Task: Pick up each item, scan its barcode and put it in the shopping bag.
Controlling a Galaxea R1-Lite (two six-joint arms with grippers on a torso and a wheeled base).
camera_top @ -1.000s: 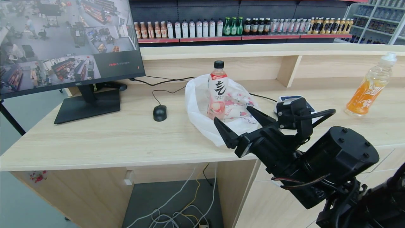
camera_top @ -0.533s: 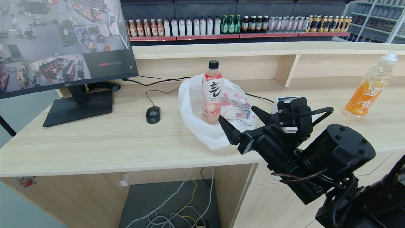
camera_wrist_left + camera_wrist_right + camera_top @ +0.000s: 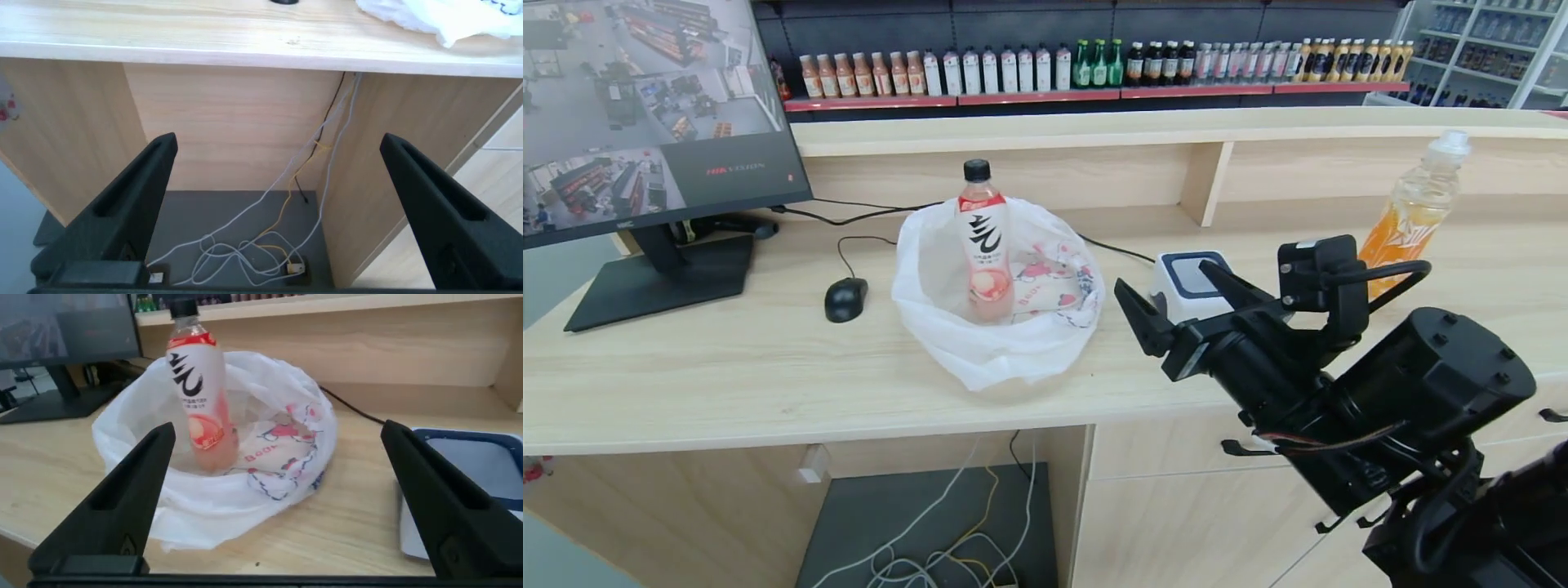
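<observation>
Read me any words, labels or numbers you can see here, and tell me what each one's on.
Monitor: red logo, too blurred to read.
Pink bottle: big black brush mark, small print too small.
Bag: pink lettering, creased, unreadable.
Orange bottle: label too blurred.
Shelf bottles: labels too small.

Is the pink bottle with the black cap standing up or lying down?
Standing up. The pink bottle with the black cap stands upright inside the open white plastic bag, with its cap at the top.
</observation>
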